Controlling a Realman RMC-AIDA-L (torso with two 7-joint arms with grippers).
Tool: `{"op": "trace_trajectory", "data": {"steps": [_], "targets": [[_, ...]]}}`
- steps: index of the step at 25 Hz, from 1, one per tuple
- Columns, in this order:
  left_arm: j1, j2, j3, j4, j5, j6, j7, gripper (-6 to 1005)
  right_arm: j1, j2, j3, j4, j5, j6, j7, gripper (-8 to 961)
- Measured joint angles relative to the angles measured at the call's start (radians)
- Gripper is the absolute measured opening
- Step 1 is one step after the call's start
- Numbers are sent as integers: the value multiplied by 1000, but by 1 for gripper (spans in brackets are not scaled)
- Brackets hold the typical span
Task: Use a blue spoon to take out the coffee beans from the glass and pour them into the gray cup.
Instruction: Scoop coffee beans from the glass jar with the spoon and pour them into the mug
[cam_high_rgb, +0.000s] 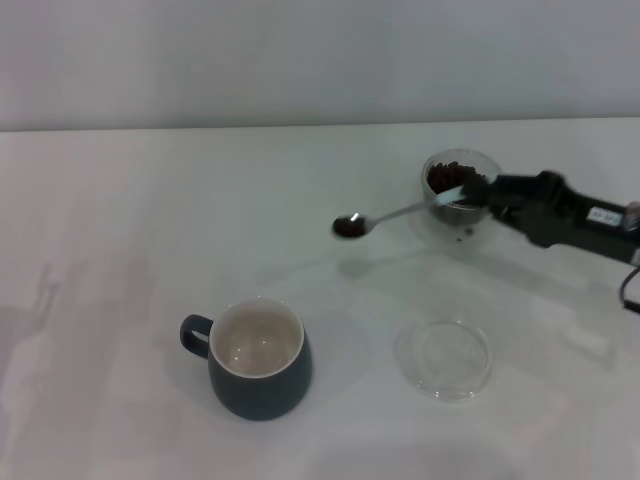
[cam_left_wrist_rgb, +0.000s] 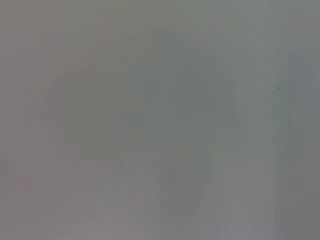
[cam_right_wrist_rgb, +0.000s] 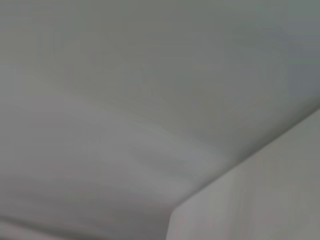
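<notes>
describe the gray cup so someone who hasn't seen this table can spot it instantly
On the white table, look at the near side, left of the flat clear saucer. The gray cup is the only opaque vessel: dark blue-gray, cream-white inside, loop handle; the far glass is clear.

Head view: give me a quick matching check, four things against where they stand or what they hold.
1. blue spoon
2. glass
3. gray cup
4. saucer

a. near front, inside looks bare
b. flat, clear, right of the mug
c. held by the right gripper, beans in its bowl
d. far right, holds dark beans

Pairs: 1-c, 2-d, 3-a, 4-b
</notes>
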Motion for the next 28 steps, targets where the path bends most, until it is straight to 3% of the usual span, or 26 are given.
{"op": "trace_trajectory", "data": {"steps": [8,15,28], "targets": [[-4,-2,0,2,0,-1,2,774,43,16,-146,12,9,-5,-9,137],[-3,-1,0,4,0,-1,2,774,57,17,-318,4,124,4,-74,138],[-4,-4,0,7,0,-1,-6,774,71,18,-394,-22,144,19,-329,138]]}}
